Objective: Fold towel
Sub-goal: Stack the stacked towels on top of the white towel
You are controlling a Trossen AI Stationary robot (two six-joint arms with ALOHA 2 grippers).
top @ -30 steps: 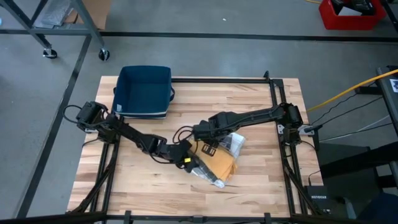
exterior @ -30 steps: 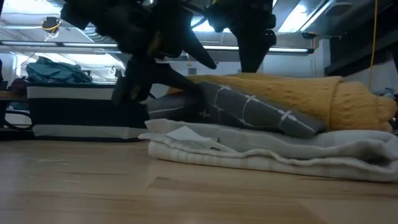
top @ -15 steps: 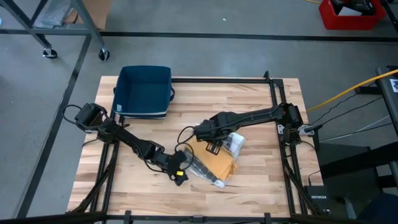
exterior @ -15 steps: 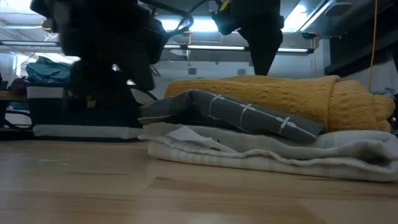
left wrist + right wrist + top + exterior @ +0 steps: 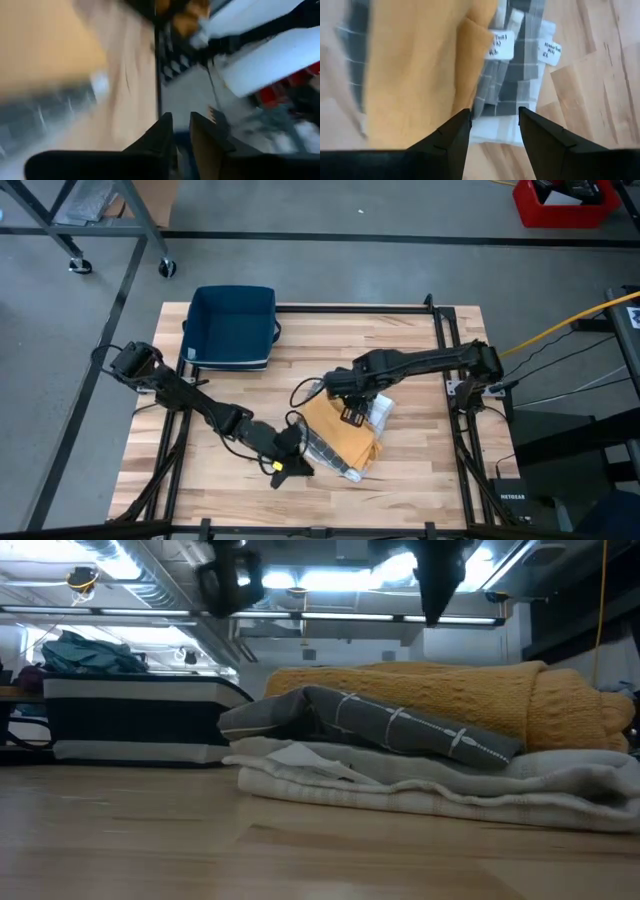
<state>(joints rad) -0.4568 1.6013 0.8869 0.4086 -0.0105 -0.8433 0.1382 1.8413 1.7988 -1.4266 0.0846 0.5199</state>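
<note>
A stack of folded towels lies on the table: a mustard towel (image 5: 352,442) (image 5: 440,690) on top at the back, a grey checked towel (image 5: 400,725) (image 5: 512,80) in front of it, and a white towel (image 5: 420,790) underneath. My left gripper (image 5: 290,466) (image 5: 181,135) hovers off the stack's near-left corner, shut and empty. My right gripper (image 5: 355,412) (image 5: 492,127) hangs open above the stack's far part, clear of the cloth. In the low view only its tips (image 5: 437,585) show, well above the mustard towel.
A dark blue bin (image 5: 232,327) (image 5: 130,720) stands at the table's far-left corner. White labels (image 5: 502,45) sit on the grey checked towel. Bare wood (image 5: 420,350) lies on the table's far right and along the near edge (image 5: 200,840). Black frame rails (image 5: 445,370) run along the sides.
My left gripper drew away from the grey towel's left end, moving toward the table's near edge and rising. That end dropped and now rests on the white towel. My right gripper rose and shifted slightly right over the stack.
</note>
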